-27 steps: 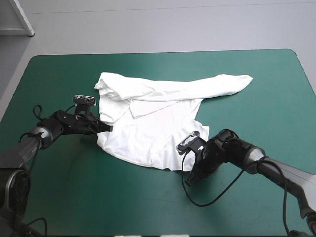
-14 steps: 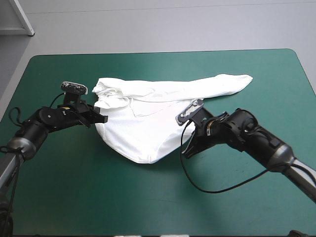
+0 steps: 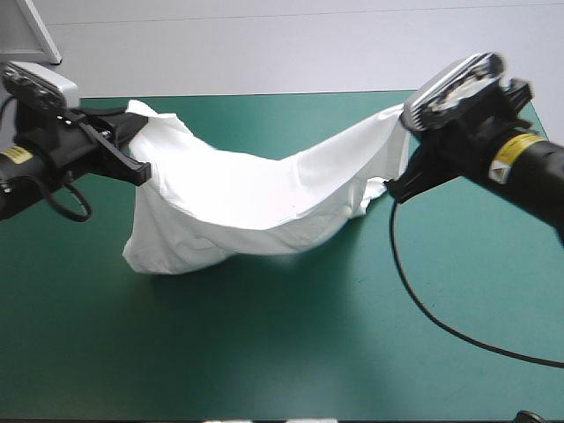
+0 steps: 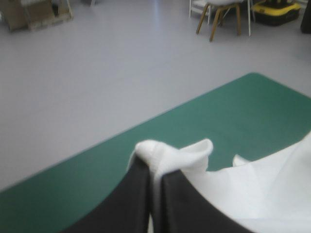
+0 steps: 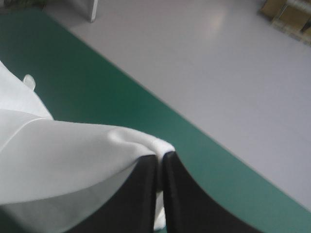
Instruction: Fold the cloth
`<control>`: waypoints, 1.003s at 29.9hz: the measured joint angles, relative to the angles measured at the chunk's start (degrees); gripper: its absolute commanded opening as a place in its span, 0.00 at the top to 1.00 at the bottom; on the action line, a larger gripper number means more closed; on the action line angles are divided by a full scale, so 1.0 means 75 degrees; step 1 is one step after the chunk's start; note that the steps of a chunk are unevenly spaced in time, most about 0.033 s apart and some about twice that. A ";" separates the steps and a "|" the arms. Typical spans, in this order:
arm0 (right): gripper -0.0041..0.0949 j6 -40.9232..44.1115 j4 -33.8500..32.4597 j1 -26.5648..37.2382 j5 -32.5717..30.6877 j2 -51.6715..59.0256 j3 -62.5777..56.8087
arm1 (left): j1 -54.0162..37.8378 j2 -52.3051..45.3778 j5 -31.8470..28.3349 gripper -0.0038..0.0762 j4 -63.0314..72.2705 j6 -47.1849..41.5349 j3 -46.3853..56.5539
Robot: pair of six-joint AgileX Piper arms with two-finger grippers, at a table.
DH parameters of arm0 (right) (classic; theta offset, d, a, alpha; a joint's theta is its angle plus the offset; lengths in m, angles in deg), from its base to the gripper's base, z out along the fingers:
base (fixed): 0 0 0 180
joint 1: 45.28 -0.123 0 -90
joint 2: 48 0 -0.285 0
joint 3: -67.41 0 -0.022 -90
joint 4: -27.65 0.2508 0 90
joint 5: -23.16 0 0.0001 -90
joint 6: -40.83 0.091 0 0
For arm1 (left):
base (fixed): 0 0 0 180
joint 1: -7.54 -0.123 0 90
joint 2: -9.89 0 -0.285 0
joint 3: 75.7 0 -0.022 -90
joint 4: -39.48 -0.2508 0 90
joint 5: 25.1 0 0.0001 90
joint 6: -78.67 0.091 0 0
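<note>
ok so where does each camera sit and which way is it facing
High view: above and behind the robot, looking forward and down on the table; shows left gripper and right gripper holding the T-shirt up.
Left wrist view: above that wrist, looking along its black fingers over the table's edge into the room.
Right wrist view: likewise, along its own fingers.
Shared: all show the T-shirt.

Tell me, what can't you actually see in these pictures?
High view: the jaws of the right gripper where they pinch the T-shirt, hidden behind its own wrist.
Left wrist view: most of the T-shirt, cut off by the picture's edge beside the left gripper.
High view: the table beneath the sagging T-shirt.
</note>
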 measured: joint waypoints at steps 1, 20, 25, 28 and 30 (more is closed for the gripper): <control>0.97 -0.0051 -0.0027 0.0000 -0.0018 0.0063 0.0296 | 0.0000 -0.0036 0.0189 0.93 -0.0003 -0.0062 -0.0496; 0.97 -0.0993 0.0017 0.0000 -0.0401 0.0385 0.4788 | 0.0000 -0.0275 0.0878 0.93 -0.0620 -0.0736 -0.5259; 0.97 -0.1104 -0.0254 0.0000 -0.0487 -0.0085 0.4788 | 0.0000 0.0044 0.0728 0.93 -0.1089 -0.0814 -0.5280; 0.97 -0.1104 -0.0661 0.0000 -0.0581 -0.0545 0.4788 | 0.0000 0.0560 0.0766 0.93 -0.1243 -0.0879 -0.5298; 0.97 -0.0994 -0.1026 0.0000 -0.0733 -0.0947 0.4788 | 0.0000 0.1127 0.0825 0.93 -0.1272 -0.0879 -0.5301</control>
